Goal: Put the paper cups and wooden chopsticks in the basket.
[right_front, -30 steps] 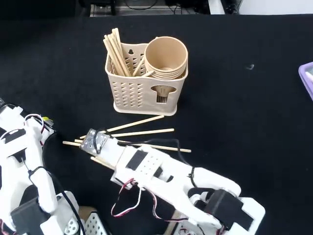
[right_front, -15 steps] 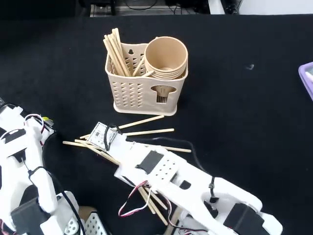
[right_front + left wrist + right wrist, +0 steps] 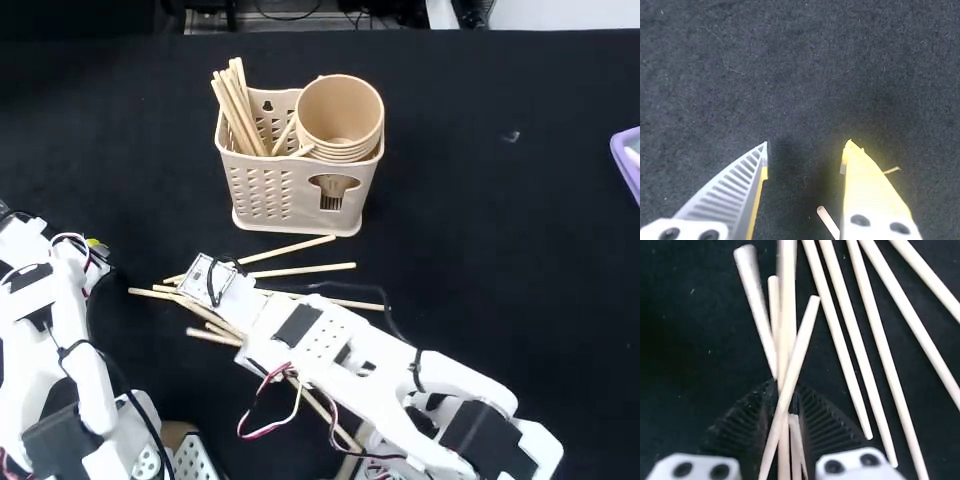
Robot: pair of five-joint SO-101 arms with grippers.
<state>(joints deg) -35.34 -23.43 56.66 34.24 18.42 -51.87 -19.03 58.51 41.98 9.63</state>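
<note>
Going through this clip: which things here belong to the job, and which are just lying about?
Job:
- basket
- paper cups, stacked in it
- standing chopsticks, in it too
- loose chopsticks on the cloth
- chopstick bundle in the right gripper

Lying about:
- purple object at the table's edge

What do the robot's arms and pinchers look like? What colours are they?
Both arms are white and blocky with black parts. The right arm has red, white and black wires. The left arm has a black cable. The left gripper has one ribbed grey finger and one yellow finger, both pointed. The right gripper has black ribbed fingers.
</note>
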